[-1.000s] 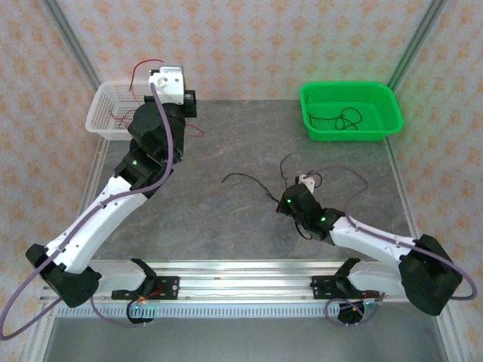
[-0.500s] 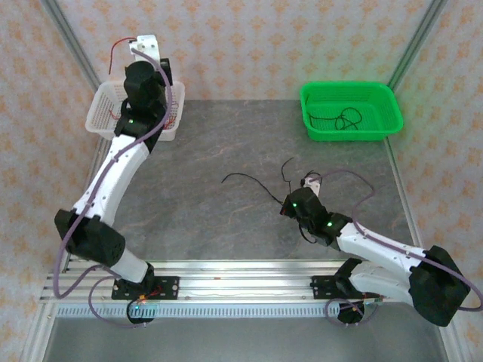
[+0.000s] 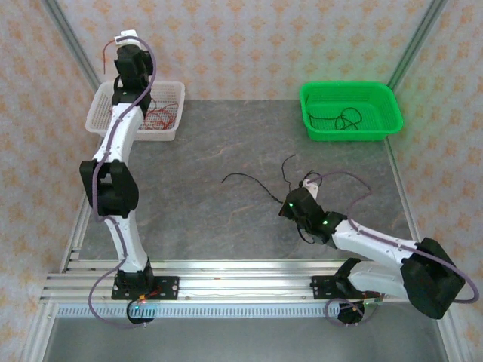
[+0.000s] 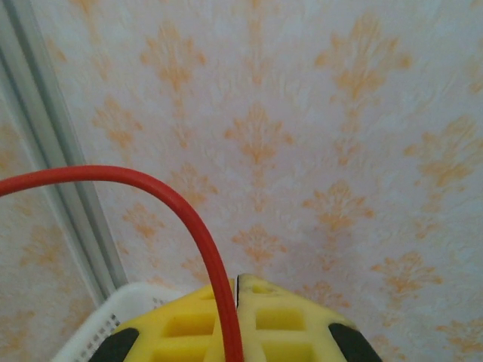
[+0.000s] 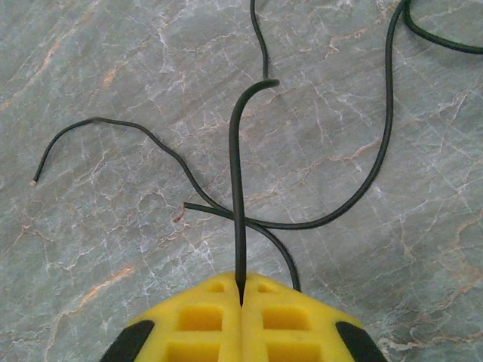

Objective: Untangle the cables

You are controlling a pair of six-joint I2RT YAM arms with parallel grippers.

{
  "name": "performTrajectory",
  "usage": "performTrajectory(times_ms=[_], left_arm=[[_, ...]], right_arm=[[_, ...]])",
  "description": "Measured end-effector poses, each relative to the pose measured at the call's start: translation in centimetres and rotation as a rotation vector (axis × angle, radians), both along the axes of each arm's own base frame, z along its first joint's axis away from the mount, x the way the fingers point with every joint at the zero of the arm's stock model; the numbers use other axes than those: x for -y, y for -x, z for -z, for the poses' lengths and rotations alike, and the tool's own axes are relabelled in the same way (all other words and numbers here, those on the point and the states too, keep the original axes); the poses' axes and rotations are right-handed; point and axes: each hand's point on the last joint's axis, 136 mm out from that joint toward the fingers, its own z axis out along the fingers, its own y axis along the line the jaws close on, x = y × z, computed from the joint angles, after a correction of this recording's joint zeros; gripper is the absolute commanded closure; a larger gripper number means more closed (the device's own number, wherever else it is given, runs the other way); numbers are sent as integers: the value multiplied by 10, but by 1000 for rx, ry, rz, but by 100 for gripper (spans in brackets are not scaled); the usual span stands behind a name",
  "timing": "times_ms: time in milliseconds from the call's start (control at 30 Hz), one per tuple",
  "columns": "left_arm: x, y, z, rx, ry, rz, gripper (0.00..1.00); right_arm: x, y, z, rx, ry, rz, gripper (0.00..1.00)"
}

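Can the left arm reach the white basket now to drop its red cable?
Probably yes: its jaws, shut on the red cable, hang by the white basket's far rim; nothing lies between.

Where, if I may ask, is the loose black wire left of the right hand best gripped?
Grip the loose black wire on its arched stretch near the free end, from straight above: it lies flat there, clear of the crossing by the right hand.

Left hand [image 3: 127, 36] swung red wire [image 4: 98, 173], apparently past basket [image 3: 170, 124].

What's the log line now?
left claw: shut on red wire, near basket | right claw: shut on black wire, over table | green bin: black wires
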Motion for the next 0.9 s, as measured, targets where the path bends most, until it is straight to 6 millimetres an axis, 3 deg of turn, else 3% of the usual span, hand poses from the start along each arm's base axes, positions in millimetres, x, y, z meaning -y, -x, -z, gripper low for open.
performTrajectory(times_ms=[267,400,500,667,900], left_arm=[[-19,-38,127,-188,192,22,100],[-30,-54,171,-253,324,24,100],[-40,-59,195,-283,442,27,98],[-59,-47,219,-325,618,13,84],[-65,-38,226,-359,689,1,50]], right_arm=[[-6,-4,13,-46,31,-9,100],[-12,-8,15,-62,37,-19,100],[-16,-10,17,-70,40,-27,100],[-20,-11,19,-79,34,-42,100],[-25,-13,20,-84,34,-58,100]])
